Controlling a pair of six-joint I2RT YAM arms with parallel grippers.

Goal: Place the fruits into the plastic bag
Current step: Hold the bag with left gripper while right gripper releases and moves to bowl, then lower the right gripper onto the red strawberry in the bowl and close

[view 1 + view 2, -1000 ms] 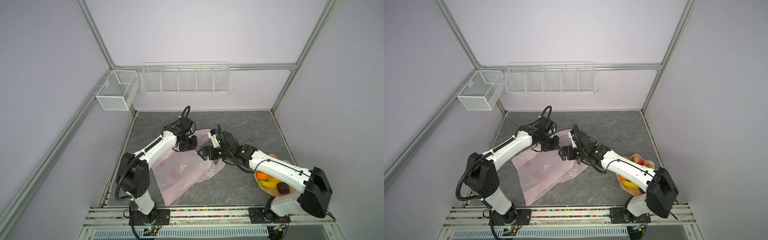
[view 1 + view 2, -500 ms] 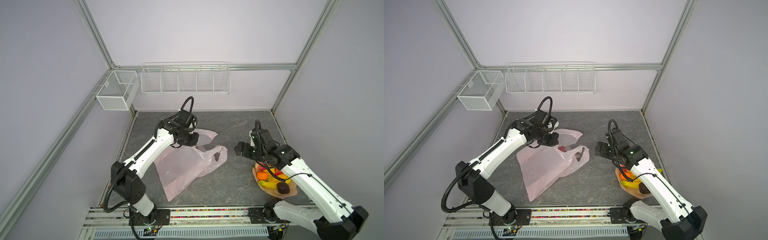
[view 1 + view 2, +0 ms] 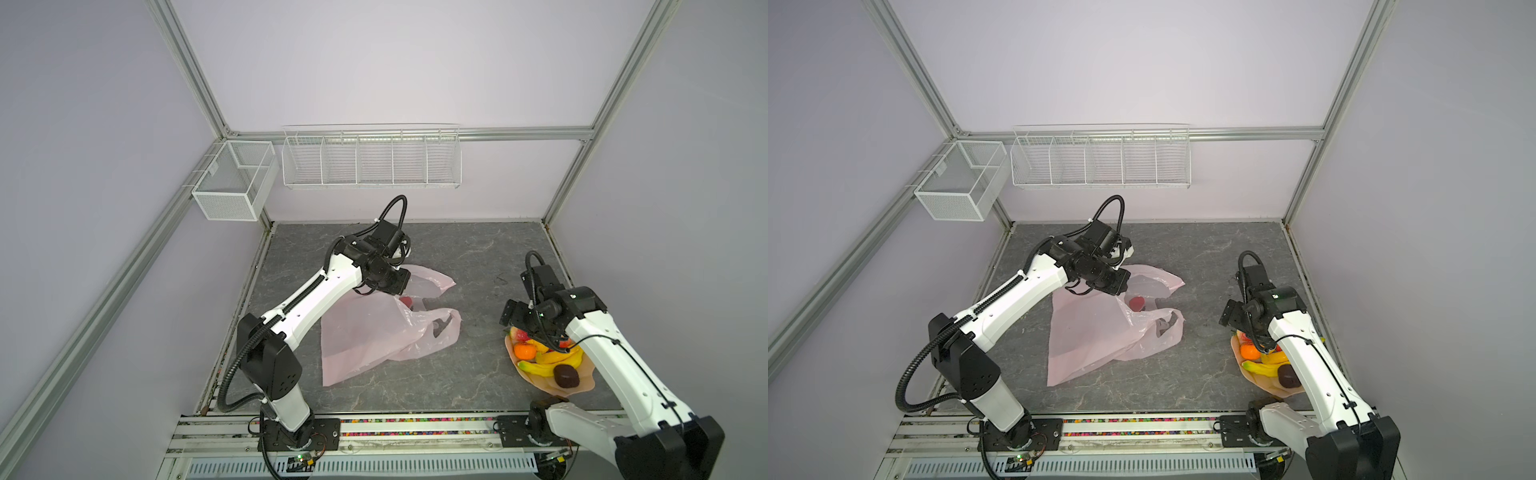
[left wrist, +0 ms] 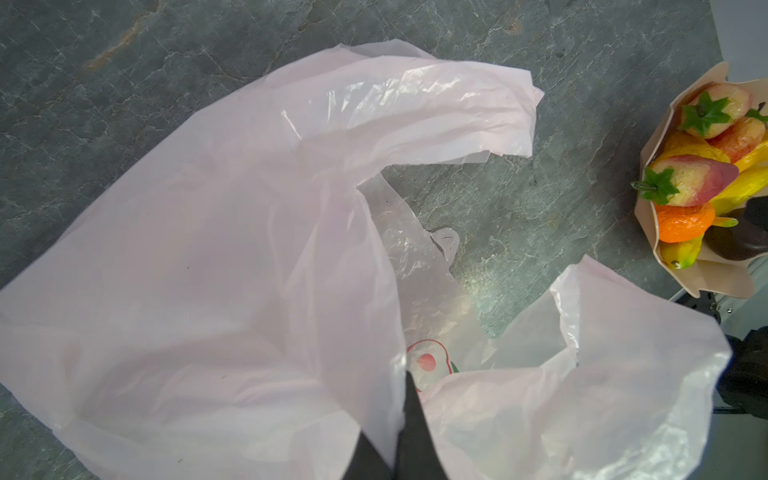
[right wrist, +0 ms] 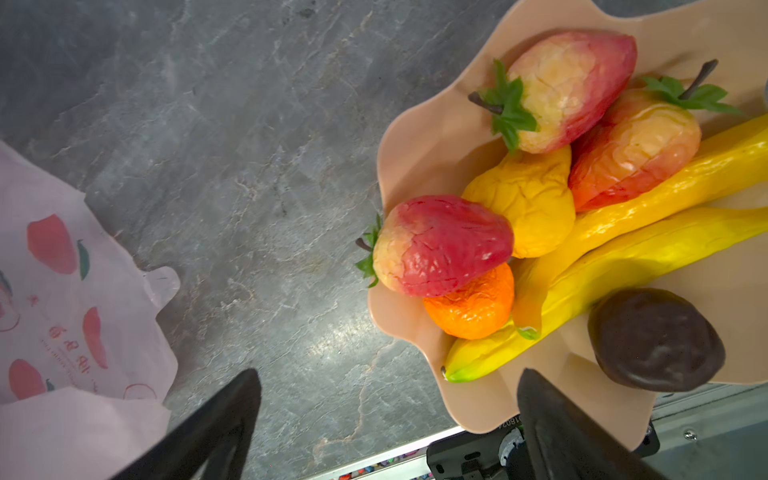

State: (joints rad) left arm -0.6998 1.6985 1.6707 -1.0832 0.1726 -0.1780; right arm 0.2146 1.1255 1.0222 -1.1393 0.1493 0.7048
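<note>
Right gripper: jaws wide apart, nothing between them, touching nothing. It hangs above the plate, over the plate's rim on the bag side.

The fruits are all heaped on the plate: two bananas, an orange, red-yellow fruits with green leaves, a yellow wrinkled one and a dark brown one at the plate's edge.

Left gripper: fingers pressed together on a fold of the plastic bag, at its mouth, lifting that edge. It sits over the middle of the bag.

The plastic bag lies on the grey table, well apart from the plate. Its handle loops point towards the plate and the mouth gapes.

A red patch shows in the mouth. It is the bag's print.
</note>
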